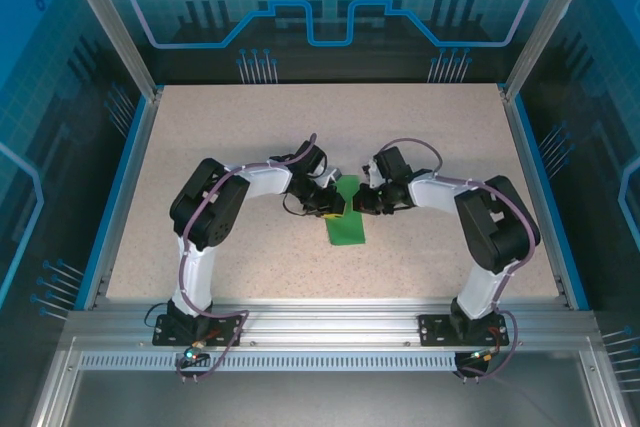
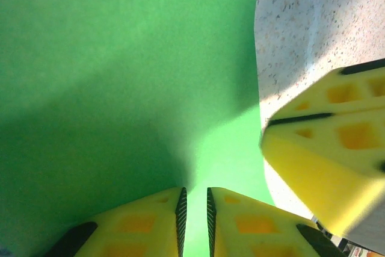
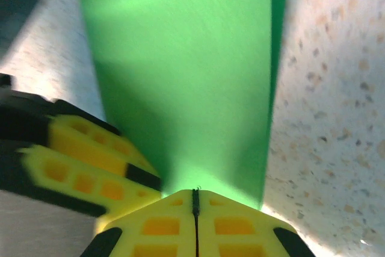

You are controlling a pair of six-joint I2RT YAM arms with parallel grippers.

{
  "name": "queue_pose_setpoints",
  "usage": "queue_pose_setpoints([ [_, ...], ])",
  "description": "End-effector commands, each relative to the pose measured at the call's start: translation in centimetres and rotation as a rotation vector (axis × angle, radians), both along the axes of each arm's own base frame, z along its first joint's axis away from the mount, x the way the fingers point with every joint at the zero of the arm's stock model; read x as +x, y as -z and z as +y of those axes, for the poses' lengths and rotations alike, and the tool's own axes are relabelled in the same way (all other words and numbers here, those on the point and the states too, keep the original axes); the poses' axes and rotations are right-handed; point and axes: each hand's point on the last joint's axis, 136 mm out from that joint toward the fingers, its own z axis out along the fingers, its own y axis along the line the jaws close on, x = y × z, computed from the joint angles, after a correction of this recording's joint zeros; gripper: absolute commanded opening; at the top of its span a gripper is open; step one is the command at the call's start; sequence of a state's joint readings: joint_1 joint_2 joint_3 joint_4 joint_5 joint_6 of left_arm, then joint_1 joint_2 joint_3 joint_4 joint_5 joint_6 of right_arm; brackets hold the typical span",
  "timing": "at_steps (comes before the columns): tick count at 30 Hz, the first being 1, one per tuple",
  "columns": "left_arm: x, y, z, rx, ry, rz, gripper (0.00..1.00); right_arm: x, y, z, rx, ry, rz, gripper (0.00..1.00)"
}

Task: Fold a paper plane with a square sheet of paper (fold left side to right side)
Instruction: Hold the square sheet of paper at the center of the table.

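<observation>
The green sheet of paper [image 1: 348,219] lies mid-table as a narrow folded strip, and both grippers meet around the middle of its length. My left gripper [image 1: 333,206] is at the strip's left edge. In its wrist view the yellow fingers [image 2: 150,224] stand a narrow gap apart, with green paper [image 2: 120,70] showing through the gap and spreading beyond, darker and curved on the left. My right gripper [image 1: 363,198] is shut, with its fingertips [image 3: 195,195] together against the paper [image 3: 186,58]. I cannot tell whether paper is pinched between them. The two grippers nearly touch.
The speckled beige table [image 1: 240,137] has a raised blue and aluminium border [image 1: 128,177]. The right gripper's fingers [image 2: 325,148] crowd the left wrist view, and the left gripper's fingers [image 3: 84,157] crowd the right wrist view.
</observation>
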State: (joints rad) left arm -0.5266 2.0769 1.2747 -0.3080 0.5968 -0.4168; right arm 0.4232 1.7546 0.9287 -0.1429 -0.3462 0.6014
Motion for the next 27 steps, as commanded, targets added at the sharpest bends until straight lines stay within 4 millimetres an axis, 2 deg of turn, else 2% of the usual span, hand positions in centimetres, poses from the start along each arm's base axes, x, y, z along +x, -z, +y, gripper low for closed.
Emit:
queue_pose_setpoints([
  [1, -1.7, 3.3, 1.1, 0.082, 0.0, 0.086, 0.2, 1.7, -2.7, 0.9, 0.134, 0.018, -0.073, 0.08],
  [6, -1.6, 3.3, 1.1, 0.083, -0.004, 0.085, 0.2, 2.9, -1.6, 1.7, 0.149, 0.004, -0.041, 0.07],
  [13, -1.6, 3.2, 1.0, 0.076, -0.003, 0.085, 0.2, 3.9, 1.1, 2.3, 0.129, 0.0, 0.019, 0.06],
  [22, -2.4, 2.2, 1.2, 0.071, 0.02, 0.072, 0.2, 2.2, 4.7, 0.4, 0.003, 0.041, 0.141, 0.06],
  [27, -3.9, 1.6, 1.6, 0.075, 0.057, 0.065, 0.2, 1.7, 5.3, 0.0, -0.013, 0.05, 0.166, 0.05],
])
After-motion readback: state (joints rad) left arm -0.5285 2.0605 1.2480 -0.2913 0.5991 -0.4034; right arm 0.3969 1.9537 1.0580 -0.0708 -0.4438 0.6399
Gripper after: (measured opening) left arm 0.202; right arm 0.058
